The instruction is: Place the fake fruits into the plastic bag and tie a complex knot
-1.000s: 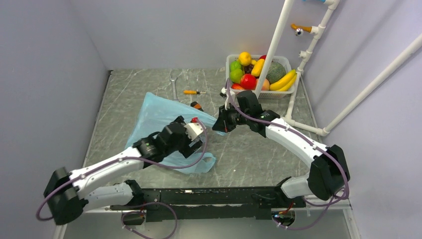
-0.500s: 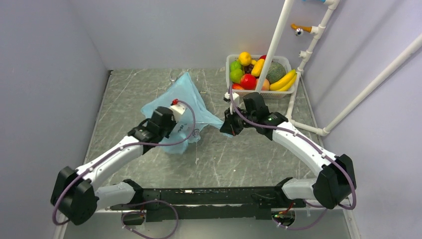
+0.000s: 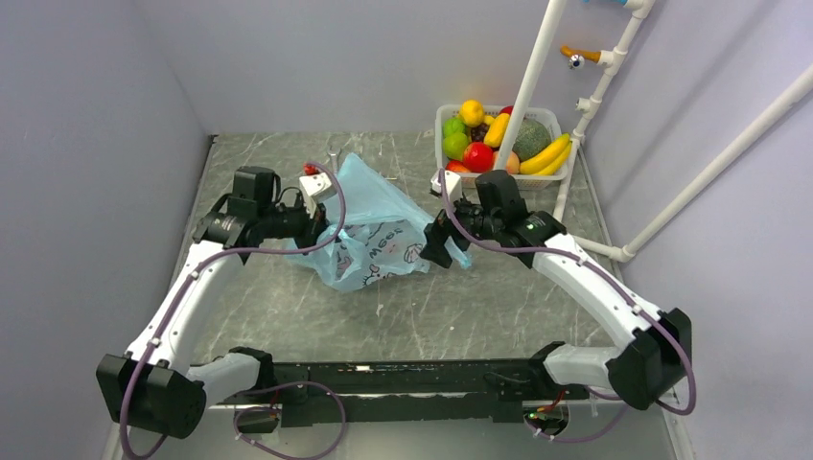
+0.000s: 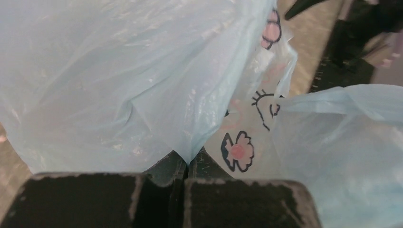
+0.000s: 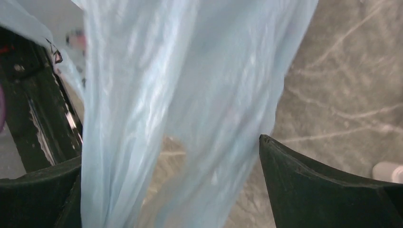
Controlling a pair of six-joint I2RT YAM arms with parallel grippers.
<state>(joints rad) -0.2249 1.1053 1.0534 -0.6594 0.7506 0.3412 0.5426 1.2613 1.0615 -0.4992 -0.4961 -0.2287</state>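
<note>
The light-blue plastic bag [image 3: 376,235] with cartoon print hangs bunched over the middle of the table. My left gripper [image 3: 313,228] is shut on a fold at its left side; in the left wrist view the fingertips [image 4: 209,164] pinch the plastic, and the bag [image 4: 119,80] fills the picture. My right gripper [image 3: 439,240] stands open at the bag's right edge. A loose strip of the bag [image 5: 190,95] hangs between the spread jaws of the right gripper [image 5: 170,149]. The fake fruits [image 3: 499,142] lie heaped in the basket. No knot is in view.
The white mesh basket [image 3: 443,117] stands at the back right, next to white pipes [image 3: 532,77] that rise from the table. Grey walls close the left side and the back. The marbled tabletop [image 3: 431,307] lies under both arms.
My left gripper closed on the bag and swung back and left, lifting and dragging it. My right gripper opened and let go of the bag's right edge.
</note>
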